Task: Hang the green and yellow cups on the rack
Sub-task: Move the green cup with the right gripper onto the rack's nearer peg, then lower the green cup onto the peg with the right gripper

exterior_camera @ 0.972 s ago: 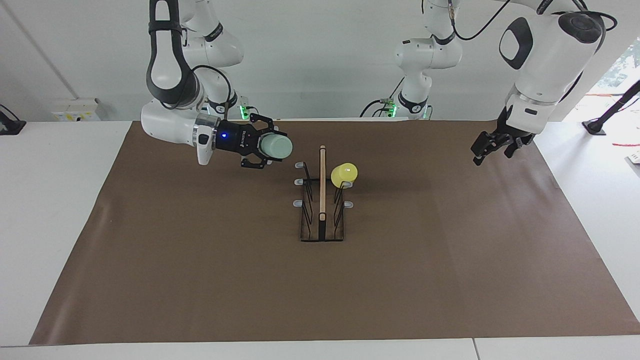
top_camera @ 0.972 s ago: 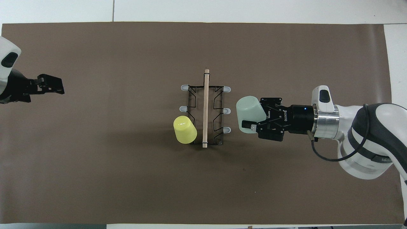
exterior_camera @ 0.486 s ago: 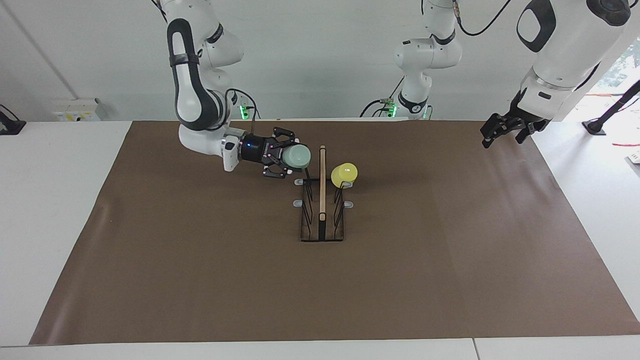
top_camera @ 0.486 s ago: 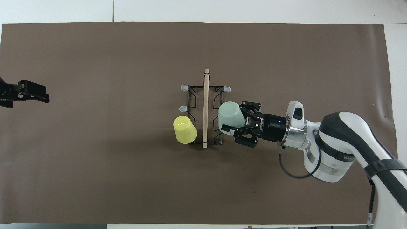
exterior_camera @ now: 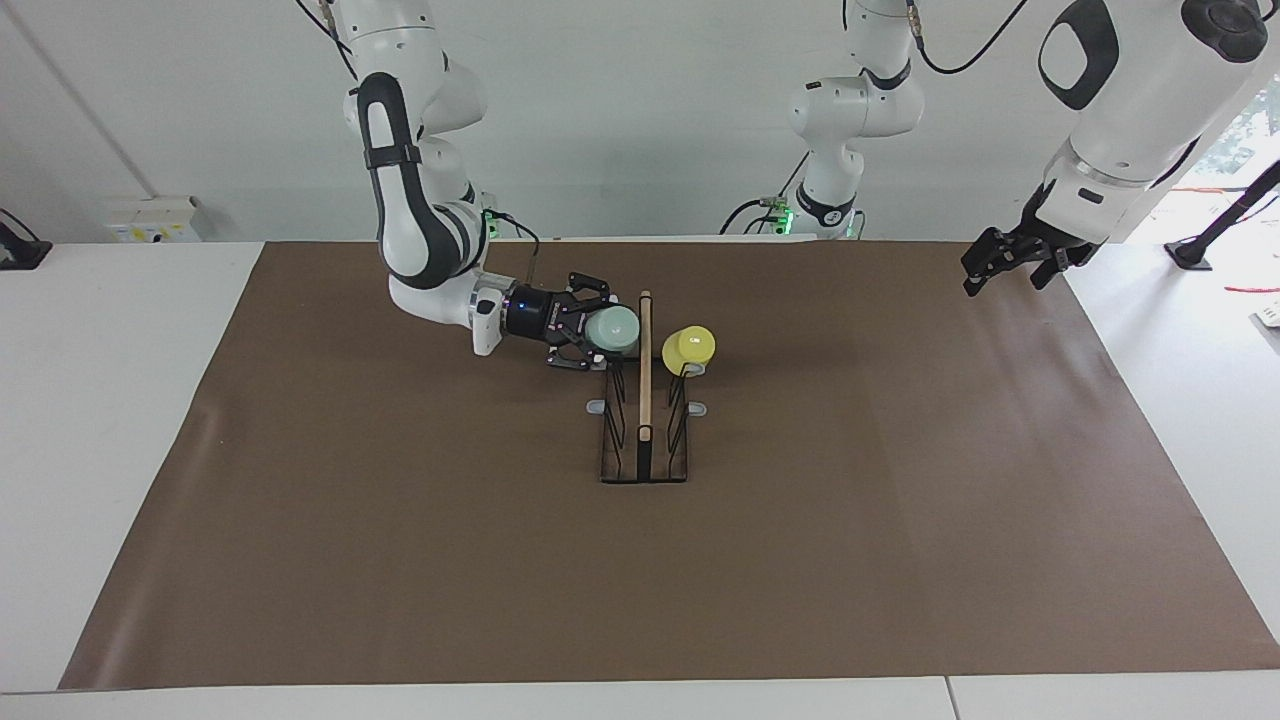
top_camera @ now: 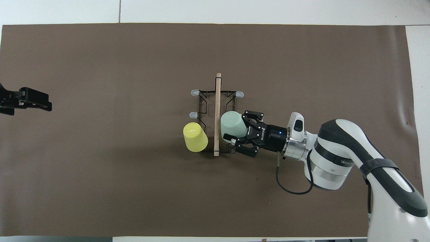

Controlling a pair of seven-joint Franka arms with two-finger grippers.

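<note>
Green cup (exterior_camera: 612, 328) is on its side, mouth toward the rack (exterior_camera: 644, 400), prob. so it can slide onto a prong on the rack's right-arm side; right gripper (exterior_camera: 590, 333) is clamped on it, over that side of the rack, mid-mat. Yellow cup (exterior_camera: 689, 346) already sits tilted on a prong w/ grey tip, left-arm side. Both cups smooth, tapered plastic; rack is thin black wire w/ pale wood bar. Left gripper (exterior_camera: 1008, 264) waits, fingers apart, over the brown mat (exterior_camera: 400, 560) edge.
</note>
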